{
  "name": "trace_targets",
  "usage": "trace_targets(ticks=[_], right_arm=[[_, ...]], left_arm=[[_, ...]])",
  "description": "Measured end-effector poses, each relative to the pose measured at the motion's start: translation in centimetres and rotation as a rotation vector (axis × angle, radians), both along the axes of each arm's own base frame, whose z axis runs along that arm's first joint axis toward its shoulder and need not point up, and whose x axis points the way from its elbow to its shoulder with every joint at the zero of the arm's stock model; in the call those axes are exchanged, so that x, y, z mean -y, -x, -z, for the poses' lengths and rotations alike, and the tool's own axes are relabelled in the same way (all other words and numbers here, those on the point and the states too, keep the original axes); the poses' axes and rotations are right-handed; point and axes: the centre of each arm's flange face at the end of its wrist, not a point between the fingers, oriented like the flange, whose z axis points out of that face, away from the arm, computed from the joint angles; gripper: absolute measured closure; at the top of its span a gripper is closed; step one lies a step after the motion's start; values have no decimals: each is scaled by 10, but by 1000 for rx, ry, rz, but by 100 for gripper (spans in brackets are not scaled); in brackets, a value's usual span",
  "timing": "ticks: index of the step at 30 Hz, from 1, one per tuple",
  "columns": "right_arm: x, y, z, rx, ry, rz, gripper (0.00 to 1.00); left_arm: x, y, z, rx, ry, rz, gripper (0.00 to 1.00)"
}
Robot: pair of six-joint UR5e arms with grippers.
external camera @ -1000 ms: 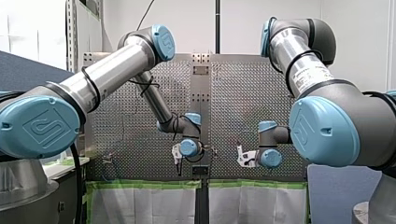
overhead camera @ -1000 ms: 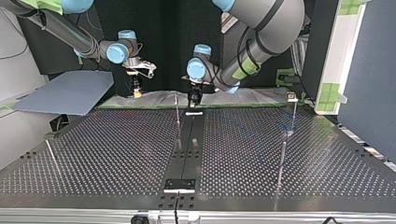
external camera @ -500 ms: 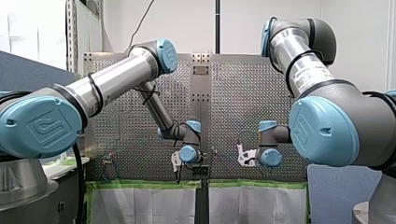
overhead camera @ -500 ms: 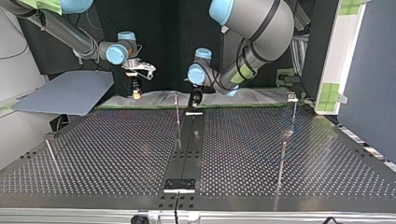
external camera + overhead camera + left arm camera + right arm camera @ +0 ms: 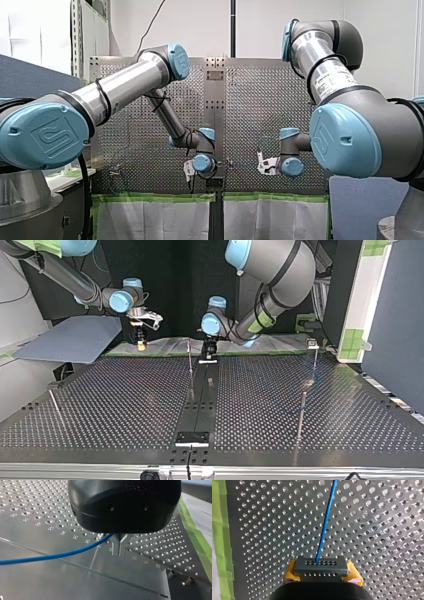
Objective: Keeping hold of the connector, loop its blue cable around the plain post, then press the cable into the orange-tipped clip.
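In the right wrist view a grey connector [image 5: 321,566] with rows of small holes sits between yellow pads [image 5: 289,573], so my right gripper [image 5: 321,576] is shut on it. The blue cable [image 5: 325,522] runs straight out of the connector over the perforated plate. In the left wrist view the cable [image 5: 55,555] enters the notch at the base of my left gripper [image 5: 119,548], whose metal fingers are shut together. In the top view my right gripper [image 5: 141,342] hangs at the far left and my left gripper [image 5: 207,352] is low over the middle strip.
Thin upright posts stand on the perforated table [image 5: 125,405]: one by the middle strip [image 5: 190,360], one with a small head at the far right [image 5: 313,357], another nearer [image 5: 301,412]. Green tape [image 5: 196,537] lines the table's edge beside my left gripper.
My left gripper has come down toward the table by the middle strip. My right gripper has shifted a little to the top view's left, still holding the connector.
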Motion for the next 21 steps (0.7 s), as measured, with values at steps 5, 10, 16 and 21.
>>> trace_targets(ticks=[5,10,16,21], right_arm=[[4,3,-2,3,7,6,100],[9,5,-4,6,12,8,100],[10,4,-4,5,5,4,100],[9,3,-4,3,-2,2,100]], left_arm=[[-1,-2,-1,2,-6,-1,100],[-1,-3,-2,12,-29,4,87],[3,-4,-4,26,-66,26,58],[8,-4,-7,17,-83,66,0]])
